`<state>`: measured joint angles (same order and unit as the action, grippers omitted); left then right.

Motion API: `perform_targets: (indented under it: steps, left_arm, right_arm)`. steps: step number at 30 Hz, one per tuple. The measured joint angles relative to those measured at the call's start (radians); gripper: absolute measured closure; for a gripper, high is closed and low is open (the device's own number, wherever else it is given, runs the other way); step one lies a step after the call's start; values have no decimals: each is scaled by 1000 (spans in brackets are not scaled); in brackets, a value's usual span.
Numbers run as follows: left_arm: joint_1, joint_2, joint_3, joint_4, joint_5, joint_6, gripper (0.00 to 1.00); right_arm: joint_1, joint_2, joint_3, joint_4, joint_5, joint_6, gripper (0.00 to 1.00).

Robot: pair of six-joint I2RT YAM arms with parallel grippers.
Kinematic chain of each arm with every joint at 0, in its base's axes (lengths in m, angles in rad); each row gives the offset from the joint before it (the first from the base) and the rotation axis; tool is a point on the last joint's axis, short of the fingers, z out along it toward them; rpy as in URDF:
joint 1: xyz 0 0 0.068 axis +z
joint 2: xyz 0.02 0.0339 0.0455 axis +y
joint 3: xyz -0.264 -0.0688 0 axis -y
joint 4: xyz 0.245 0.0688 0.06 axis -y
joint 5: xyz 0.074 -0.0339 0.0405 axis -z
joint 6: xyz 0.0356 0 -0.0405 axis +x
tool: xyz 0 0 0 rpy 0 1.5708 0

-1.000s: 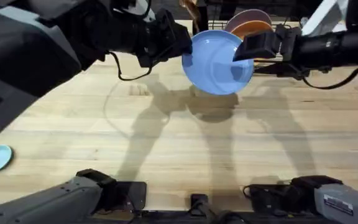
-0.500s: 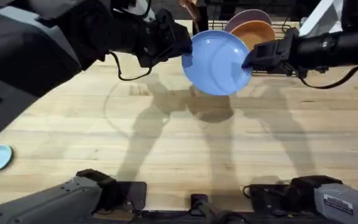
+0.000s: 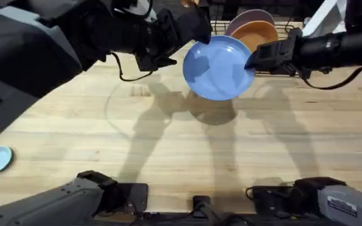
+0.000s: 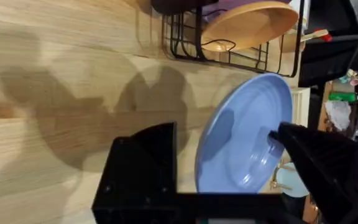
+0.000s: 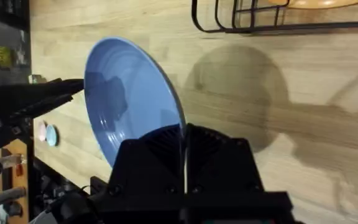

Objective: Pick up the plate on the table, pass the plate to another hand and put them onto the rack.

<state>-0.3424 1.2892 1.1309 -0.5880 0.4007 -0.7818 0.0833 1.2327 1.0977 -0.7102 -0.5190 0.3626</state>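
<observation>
I have both arms stretched forward over the far half of the table, meeting near the middle. My left arm comes in from the upper left, rising large and dark under the overhead camera, its left gripper (image 3: pixel 184 37) pointing right. My right arm reaches in from the right side, its right gripper (image 3: pixel 256 58) pointing left, fingers closed on the plate (image 3: pixel 219 68) at its right rim. The left fingers look parted, I think.
</observation>
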Motion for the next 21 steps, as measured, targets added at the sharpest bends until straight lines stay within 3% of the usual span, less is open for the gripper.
perform_targets:
  steps: [11, 21]
  left_arm:
    - [0, 0, 0, 0, 0, 0, 6]
    - [84, -62, 0, 27, 0, 0, 6]
  right_arm:
    - [0, 0, 0, 5, 0, 0, 971]
    - [-41, 0, 0, 108, 2, 0, 971]
